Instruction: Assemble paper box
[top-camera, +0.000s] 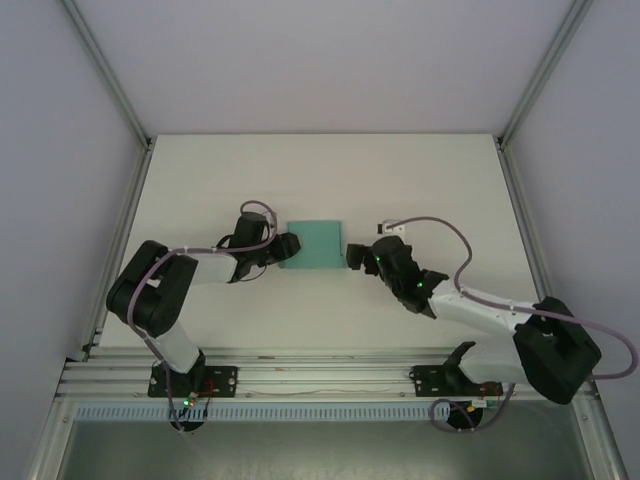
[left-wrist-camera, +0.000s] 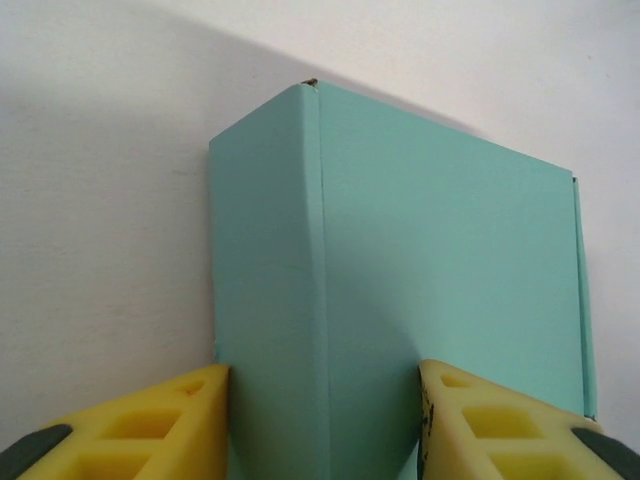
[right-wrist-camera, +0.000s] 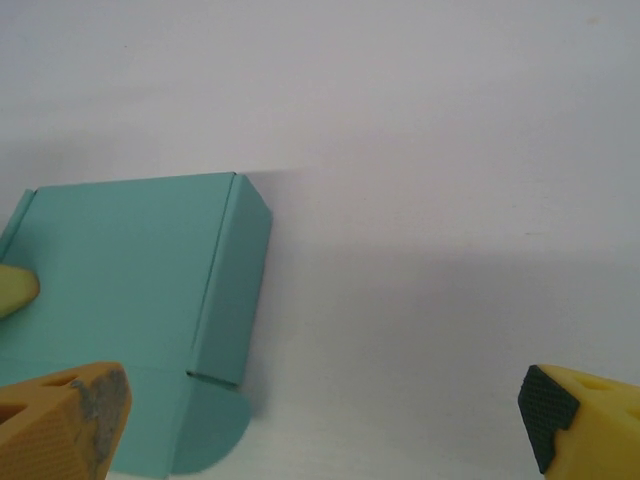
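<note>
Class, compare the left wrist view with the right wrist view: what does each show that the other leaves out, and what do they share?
Left wrist view: the left gripper, its yellow fingers straddling a folded edge of the teal-green card paper box.
Right wrist view: the right gripper, jaws wide open beside the box, and a rounded flap sticking out from the box.
Both: the same box resting on the white table.
</note>
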